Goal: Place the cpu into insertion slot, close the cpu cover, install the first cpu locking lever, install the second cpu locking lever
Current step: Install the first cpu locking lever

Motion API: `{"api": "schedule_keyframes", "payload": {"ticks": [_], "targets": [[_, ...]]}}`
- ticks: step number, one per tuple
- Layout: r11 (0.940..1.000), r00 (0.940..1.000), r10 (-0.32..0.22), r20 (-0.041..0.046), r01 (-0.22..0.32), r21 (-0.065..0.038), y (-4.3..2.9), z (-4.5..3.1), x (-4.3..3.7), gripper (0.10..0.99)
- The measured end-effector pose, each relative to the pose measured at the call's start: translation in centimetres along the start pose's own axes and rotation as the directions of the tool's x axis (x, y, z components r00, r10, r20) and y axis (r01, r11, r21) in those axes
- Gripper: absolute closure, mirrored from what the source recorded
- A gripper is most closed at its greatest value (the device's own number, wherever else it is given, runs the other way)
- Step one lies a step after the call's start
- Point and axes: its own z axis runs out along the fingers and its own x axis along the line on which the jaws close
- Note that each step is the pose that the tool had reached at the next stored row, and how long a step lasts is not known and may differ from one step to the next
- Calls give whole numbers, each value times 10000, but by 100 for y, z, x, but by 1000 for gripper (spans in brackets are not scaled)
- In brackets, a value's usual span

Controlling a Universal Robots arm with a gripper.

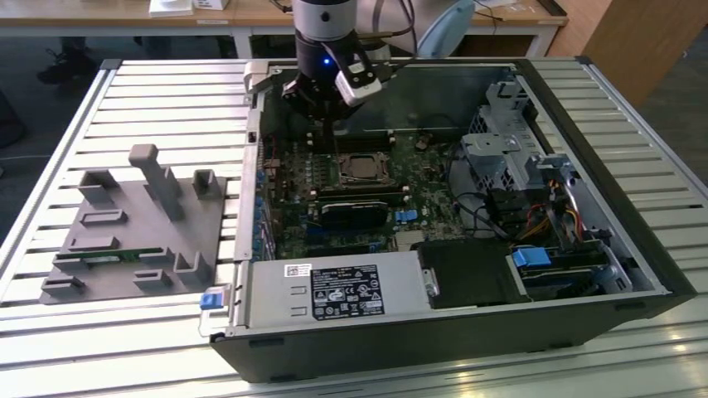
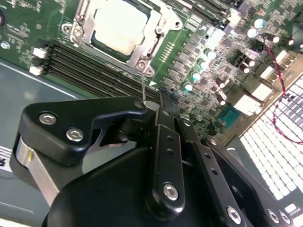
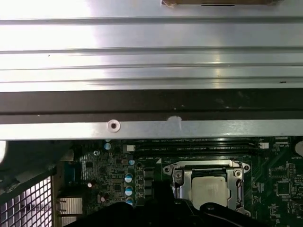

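The cpu (image 2: 118, 26) lies flat in the insertion slot (image 2: 102, 47) on the green motherboard, its pale metal top facing up. The silvery cpu cover (image 2: 156, 35) is folded down around it. In the exterior view the cpu (image 1: 361, 169) sits mid-board, just in front of my gripper (image 1: 330, 124). A thin wire locking lever (image 2: 143, 85) rises from the socket's corner into my gripper (image 2: 150, 104), whose black fingers are shut on its end. The first wrist view also shows the cpu (image 3: 210, 189) under the cover (image 3: 208, 166).
The open computer case (image 1: 619, 249) lies on a slatted metal table. Memory slots (image 2: 85, 66) run beside the socket. A black heatsink block (image 1: 354, 211), a labelled power supply (image 1: 332, 290) and a drive cage (image 1: 520, 149) fill the case. A grey fixture (image 1: 133, 224) stands on the exterior view's left.
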Motion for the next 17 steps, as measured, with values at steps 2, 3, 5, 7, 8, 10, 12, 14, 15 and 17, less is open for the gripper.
{"api": "schedule_keyframes", "payload": {"ticks": [2, 3, 5, 7, 8, 10, 12, 14, 15, 17], "targets": [[10000, 10000, -1, 0, 1, 0, 1, 1, -30, 980], [10000, 10000, -1, -1, 1, 0, 1, 1, -39, 980], [10000, 10000, 0, 0, 0, 0, 1, 1, -46, 980], [10000, 10000, 0, 0, 0, 0, 2, 1, -54, 980], [10000, 10000, 0, 0, 0, 0, 3, 2, -62, 980], [10000, 10000, 0, 0, 0, -1, 3, 2, -83, 980], [10000, 10000, 0, 0, 0, 0, 4, 3, -107, 980], [10000, 10000, -1, 0, 1, 0, 5, 3, -132, 980], [10000, 10000, -1, 0, 1, -1, 6, 4, -145, 980], [10000, 10000, -1, -1, 1, 0, 6, 4, -166, 980]]}}
